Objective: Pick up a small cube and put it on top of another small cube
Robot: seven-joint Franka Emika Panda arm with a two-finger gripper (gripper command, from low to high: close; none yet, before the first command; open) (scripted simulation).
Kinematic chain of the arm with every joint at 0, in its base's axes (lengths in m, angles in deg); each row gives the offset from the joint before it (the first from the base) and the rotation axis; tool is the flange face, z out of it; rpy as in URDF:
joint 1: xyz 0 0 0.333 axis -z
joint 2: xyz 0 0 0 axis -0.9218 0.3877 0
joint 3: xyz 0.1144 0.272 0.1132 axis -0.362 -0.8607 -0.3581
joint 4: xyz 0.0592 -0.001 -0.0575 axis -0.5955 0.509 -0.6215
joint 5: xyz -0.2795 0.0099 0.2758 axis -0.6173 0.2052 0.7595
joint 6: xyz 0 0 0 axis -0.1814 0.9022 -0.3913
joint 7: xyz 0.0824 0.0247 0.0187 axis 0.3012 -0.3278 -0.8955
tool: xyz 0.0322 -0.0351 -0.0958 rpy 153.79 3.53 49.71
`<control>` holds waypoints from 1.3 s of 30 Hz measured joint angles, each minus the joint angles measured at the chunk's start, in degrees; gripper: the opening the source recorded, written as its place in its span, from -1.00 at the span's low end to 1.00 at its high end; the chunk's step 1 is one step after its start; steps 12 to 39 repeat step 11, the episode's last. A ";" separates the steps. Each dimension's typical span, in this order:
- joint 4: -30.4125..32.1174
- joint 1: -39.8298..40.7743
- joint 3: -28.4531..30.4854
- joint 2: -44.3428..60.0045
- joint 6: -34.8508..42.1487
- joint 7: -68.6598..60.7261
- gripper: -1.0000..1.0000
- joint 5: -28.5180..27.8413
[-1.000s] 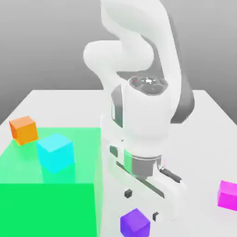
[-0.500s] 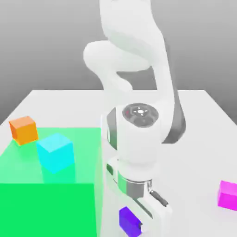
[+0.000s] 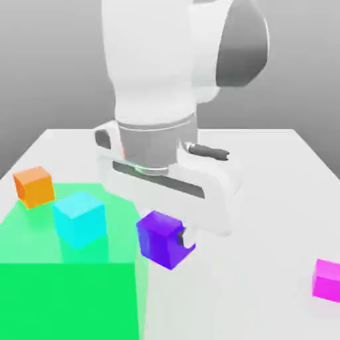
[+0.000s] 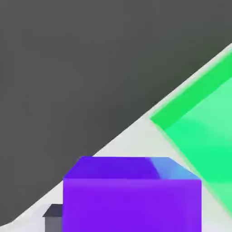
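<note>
The violet-purple small cube (image 3: pixel 158 239) hangs above the white table, clamped by my gripper (image 3: pixel 166 242), which is shut on it; a dark fingertip (image 3: pixel 184 240) shows against its right face. In the hand view the same small cube (image 4: pixel 131 199) sits close up, with a grey fingertip (image 4: pixel 53 217) beside it. An orange cube (image 3: pixel 34 186) about the same size rests on the far left corner of the green block in the exterior view, well apart from my gripper.
A translucent green block (image 3: pixel 73 265) covers the table's near left; a cyan cube (image 3: pixel 80 218) sits on it, just left of the held cube. A magenta-pink cube (image 3: pixel 327 279) lies at the right edge. The white table (image 3: pixel 265 199) stretches behind and to the right.
My gripper came down over the purple cube, shut on it, and has lifted it up and to the exterior view's left, toward the green block.
</note>
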 joint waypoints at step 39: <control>3.35 4.31 3.97 -3.56 1.06 -4.78 1.00 -4.23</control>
